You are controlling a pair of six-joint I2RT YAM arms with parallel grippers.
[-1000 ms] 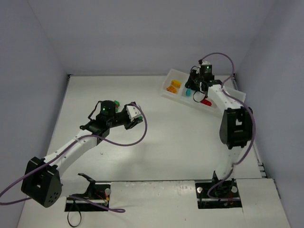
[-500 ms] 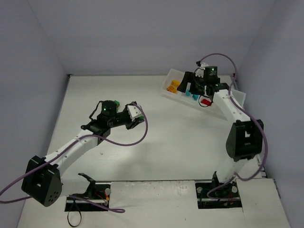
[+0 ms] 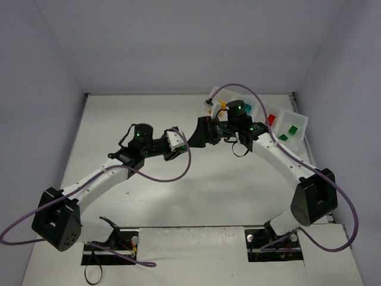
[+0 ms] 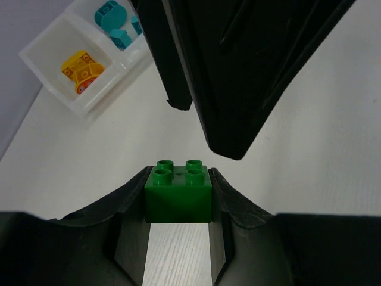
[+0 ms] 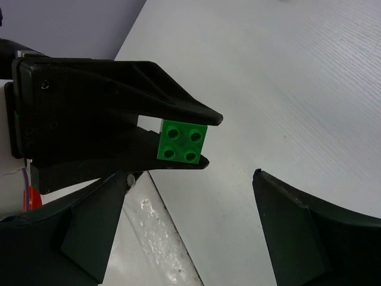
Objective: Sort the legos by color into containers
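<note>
My left gripper (image 4: pixel 178 182) is shut on a green lego (image 4: pixel 178 192), studs facing forward, held above the table. The right wrist view shows the same green lego (image 5: pixel 183 140) pinched between the left fingers. My right gripper (image 5: pixel 190 220) is open, with nothing between its fingers, and faces that lego from a short way off. From above, the left gripper (image 3: pixel 180 146) and right gripper (image 3: pixel 197 133) almost meet at the table's middle. The containers (image 3: pixel 299 117) stand at the back right, holding yellow-orange (image 3: pixel 221 106), teal (image 3: pixel 245 108), red (image 3: pixel 271 118) and green (image 3: pixel 292 129) legos.
The tray's left end (image 4: pixel 44 62) lies just behind both grippers. The purple cable (image 3: pixel 178 174) of the left arm loops over the table. Grey walls close in the table on three sides.
My right gripper opened over the tray, then swung left to face the left gripper. The left arm moved slightly right, still gripping the green lego.
</note>
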